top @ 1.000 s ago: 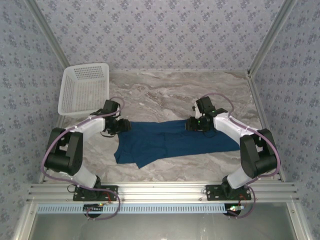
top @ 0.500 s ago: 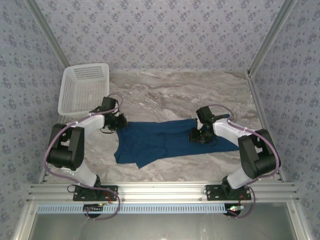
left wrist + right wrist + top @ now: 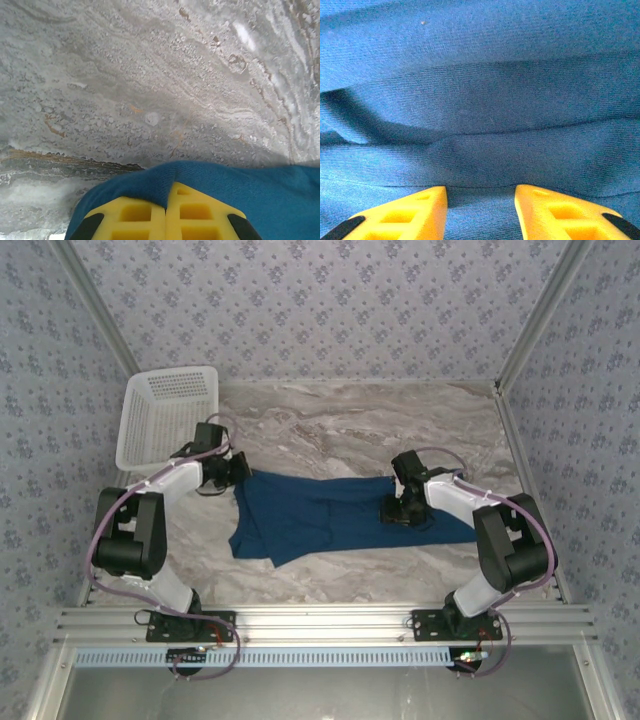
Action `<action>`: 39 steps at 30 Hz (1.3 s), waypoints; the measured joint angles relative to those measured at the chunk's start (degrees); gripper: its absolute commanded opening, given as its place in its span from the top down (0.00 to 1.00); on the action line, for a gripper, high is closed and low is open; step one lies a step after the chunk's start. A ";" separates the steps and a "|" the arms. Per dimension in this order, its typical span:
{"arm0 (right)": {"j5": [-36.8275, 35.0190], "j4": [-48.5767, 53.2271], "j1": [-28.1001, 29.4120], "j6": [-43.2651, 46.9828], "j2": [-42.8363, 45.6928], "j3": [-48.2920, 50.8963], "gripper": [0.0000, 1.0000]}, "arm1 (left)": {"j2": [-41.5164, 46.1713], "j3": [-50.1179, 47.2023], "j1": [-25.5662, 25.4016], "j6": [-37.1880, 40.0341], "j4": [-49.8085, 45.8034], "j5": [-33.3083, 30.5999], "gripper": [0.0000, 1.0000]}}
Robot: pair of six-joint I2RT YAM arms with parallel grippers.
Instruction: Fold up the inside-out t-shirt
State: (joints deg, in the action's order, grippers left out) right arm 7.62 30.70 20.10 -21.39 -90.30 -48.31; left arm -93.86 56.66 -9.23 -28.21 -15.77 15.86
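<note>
Nearest, the dark blue t-shirt (image 3: 330, 515) lies spread in soft wrinkles across the middle of the marble counter (image 3: 350, 425), its long side running left to right. My right pincer (image 3: 395, 510) stands released, fingers apart on the cloth near its right end. My left pincer (image 3: 240, 468) is clenched on the shirt's far-left corner. Farther back on the left sits the white lattice basket (image 3: 170, 371), its mesh floor in plain sight.

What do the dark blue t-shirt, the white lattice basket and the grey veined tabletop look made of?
Dark blue t-shirt: soft knit cloth, matte; fine ribbing and loose folds show. White lattice basket: moulded plastic, probably; thin even grid. Grey veined tabletop: marble or a marble-print laminate, smooth; cannot tell which.
</note>
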 measured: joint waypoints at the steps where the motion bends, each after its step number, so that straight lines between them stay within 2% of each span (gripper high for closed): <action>1: -0.13 0.02 0.00 0.02 -0.02 -0.04 0.56 | 0.00 0.11 0.26 -0.22 0.13 0.24 0.99; 8: -1.01 1.42 0.00 0.04 -1.22 -1.33 0.57 | -0.85 1.40 1.73 -2.34 1.49 2.93 0.99; 13: -1.44 1.84 0.00 0.24 -1.51 -1.75 0.57 | -4.04 3.34 2.54 -4.48 4.11 4.15 0.93; 18: -1.84 2.05 0.00 0.44 -1.62 -1.90 0.58 | -6.80 3.98 3.41 -6.38 6.49 3.67 0.68; 20: -1.92 2.23 0.00 0.44 -1.62 -2.10 0.57 | -6.88 3.98 3.63 -6.32 6.78 2.95 0.62; 24: -1.92 2.49 -0.20 0.74 -0.79 -2.23 0.56 | -6.21 3.63 3.65 -5.90 7.08 1.18 0.54; 28: -1.90 2.23 -1.25 0.92 3.28 -2.47 0.54 | -0.74 -0.35 3.17 -5.97 8.39 1.29 0.49; 33: -2.05 -0.90 -4.52 0.85 5.95 -6.12 0.53 | 5.44 -3.78 -2.34 -6.03 9.40 1.97 0.48; 39: -3.04 -4.13 -6.69 0.17 -2.69 -13.18 0.57 | 3.82 -4.85 -11.96 -6.40 10.34 2.97 0.49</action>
State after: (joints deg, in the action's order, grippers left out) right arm 4.58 26.57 13.41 -21.21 -92.99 -61.49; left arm -90.04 51.81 -21.19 -34.61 -5.43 18.83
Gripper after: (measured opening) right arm 0.441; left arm 0.510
